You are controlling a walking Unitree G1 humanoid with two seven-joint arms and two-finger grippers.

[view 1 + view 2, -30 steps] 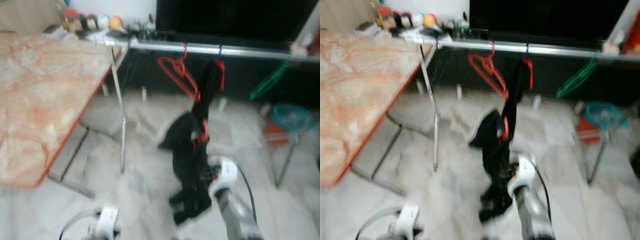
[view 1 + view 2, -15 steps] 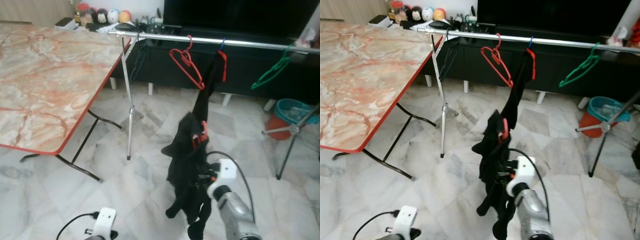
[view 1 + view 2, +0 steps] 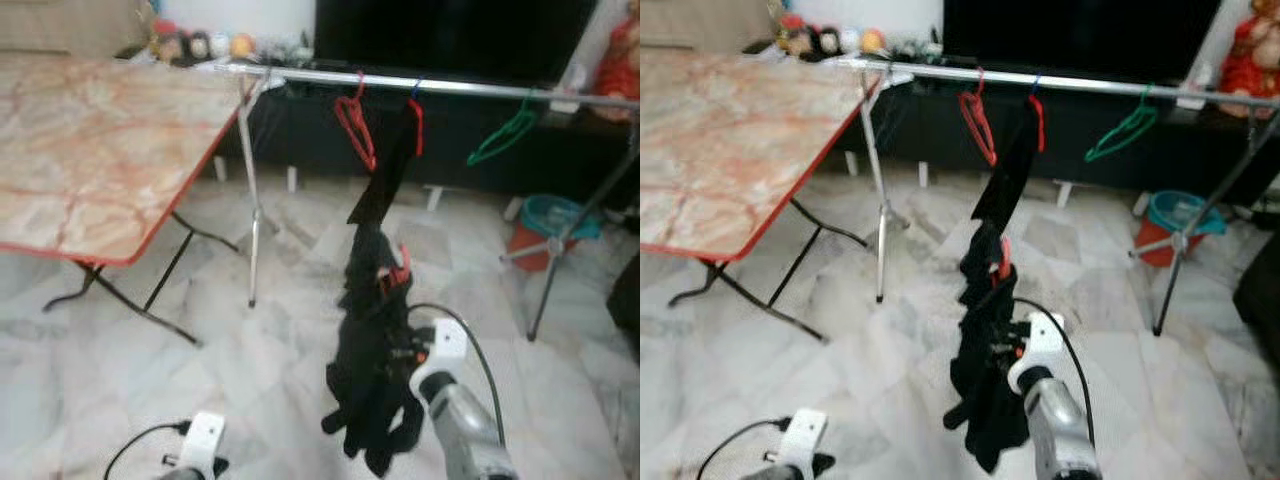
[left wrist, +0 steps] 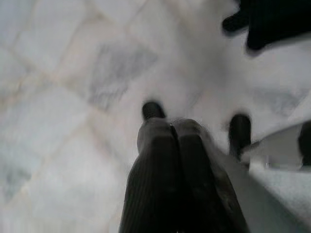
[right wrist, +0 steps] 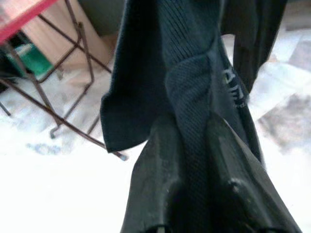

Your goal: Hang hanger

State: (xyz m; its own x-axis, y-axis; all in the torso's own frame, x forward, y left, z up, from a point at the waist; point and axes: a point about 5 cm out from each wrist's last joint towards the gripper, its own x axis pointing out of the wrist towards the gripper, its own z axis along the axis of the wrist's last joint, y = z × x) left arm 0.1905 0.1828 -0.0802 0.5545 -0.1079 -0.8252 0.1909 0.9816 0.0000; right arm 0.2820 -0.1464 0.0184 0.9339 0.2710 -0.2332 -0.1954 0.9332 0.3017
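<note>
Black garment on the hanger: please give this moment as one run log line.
right gripper: shut on black garment | red hanger: in garment, below rail | left gripper: shut, idle

Hanger [image 3: 398,277] mostly under garment [image 3: 372,380]

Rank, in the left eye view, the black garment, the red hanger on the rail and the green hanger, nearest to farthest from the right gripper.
1. Black garment: clamped in the right gripper.
2. Red hanger: on the rail, ahead, slightly left.
3. Green hanger: on the rail, ahead right; close to the red one's distance, judged slightly farther.
</note>
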